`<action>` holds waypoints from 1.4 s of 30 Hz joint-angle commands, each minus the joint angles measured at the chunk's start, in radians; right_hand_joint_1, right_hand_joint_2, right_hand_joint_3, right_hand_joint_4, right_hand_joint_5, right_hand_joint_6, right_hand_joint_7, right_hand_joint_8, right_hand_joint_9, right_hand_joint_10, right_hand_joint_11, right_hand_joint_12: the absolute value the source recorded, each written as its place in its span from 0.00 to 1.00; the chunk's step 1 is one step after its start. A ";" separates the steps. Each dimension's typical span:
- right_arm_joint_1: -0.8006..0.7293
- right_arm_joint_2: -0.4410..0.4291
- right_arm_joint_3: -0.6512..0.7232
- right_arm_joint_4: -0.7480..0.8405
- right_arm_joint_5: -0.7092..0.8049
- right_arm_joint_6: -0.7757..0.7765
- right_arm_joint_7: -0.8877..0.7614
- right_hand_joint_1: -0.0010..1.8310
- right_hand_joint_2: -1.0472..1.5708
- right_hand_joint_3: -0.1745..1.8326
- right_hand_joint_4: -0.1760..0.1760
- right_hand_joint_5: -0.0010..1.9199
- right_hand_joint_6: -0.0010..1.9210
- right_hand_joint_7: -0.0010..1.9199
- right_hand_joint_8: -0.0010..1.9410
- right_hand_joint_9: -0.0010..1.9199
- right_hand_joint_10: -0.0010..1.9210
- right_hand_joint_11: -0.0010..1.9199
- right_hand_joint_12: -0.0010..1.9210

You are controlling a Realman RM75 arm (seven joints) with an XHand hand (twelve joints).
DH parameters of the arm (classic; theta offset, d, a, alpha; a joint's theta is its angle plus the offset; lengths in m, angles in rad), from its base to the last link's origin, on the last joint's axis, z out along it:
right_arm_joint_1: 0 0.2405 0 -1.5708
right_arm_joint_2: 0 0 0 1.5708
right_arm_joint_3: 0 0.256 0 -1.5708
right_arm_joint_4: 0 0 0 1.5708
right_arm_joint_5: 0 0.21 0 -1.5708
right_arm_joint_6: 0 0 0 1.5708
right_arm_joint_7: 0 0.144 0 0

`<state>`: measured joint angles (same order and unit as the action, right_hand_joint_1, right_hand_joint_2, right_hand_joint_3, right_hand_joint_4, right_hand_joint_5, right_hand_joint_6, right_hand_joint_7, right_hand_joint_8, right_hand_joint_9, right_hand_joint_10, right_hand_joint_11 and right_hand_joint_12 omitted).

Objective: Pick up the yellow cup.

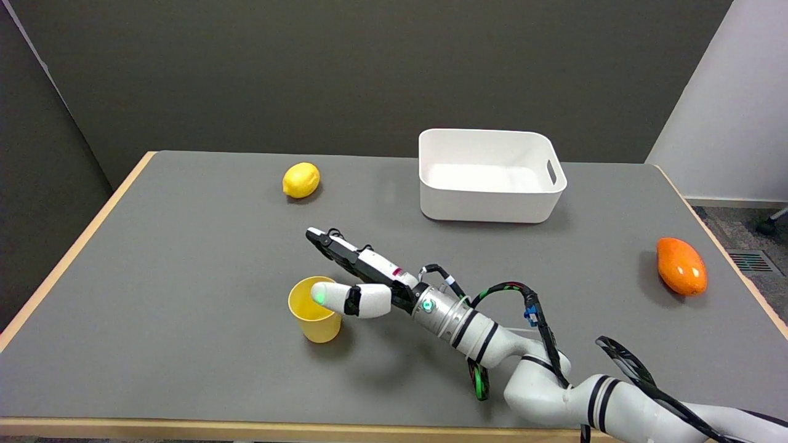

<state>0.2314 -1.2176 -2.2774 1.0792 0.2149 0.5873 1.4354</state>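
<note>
One yellow cup [314, 317], upright on tabletop [184, 258]: right hand [357, 277] open at its rim, approach step; closing fingers comes next.

I have a single head view to work from, set high above the near side of the grey table [203, 246] and looking down and across it toward the dark far wall [345, 67]. The camera stands back enough for the frame to take in almost the whole tabletop, its wooden near edge along the bottom and both far corners inside the picture. My right arm [542, 381] enters from the lower right, close under the lens. A white wall [732, 104] and a strip of floor [739, 231] close the right side. With no second view, nothing overlaps.
</note>
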 commanded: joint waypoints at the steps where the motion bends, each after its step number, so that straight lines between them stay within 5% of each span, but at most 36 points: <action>1: 0.054 -0.020 -0.018 -0.155 0.006 0.004 0.027 0.22 0.61 0.49 0.19 0.00 0.03 0.00 0.00 0.00 0.00 0.00 0.00; 42: 0.033 -0.027 -0.041 -0.150 -0.006 0.036 0.022 0.19 0.62 0.46 0.14 0.00 0.04 0.00 0.00 0.00 0.00 0.00 0.06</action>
<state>0.2696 -1.2366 -2.3054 0.9351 0.2114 0.6226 1.4603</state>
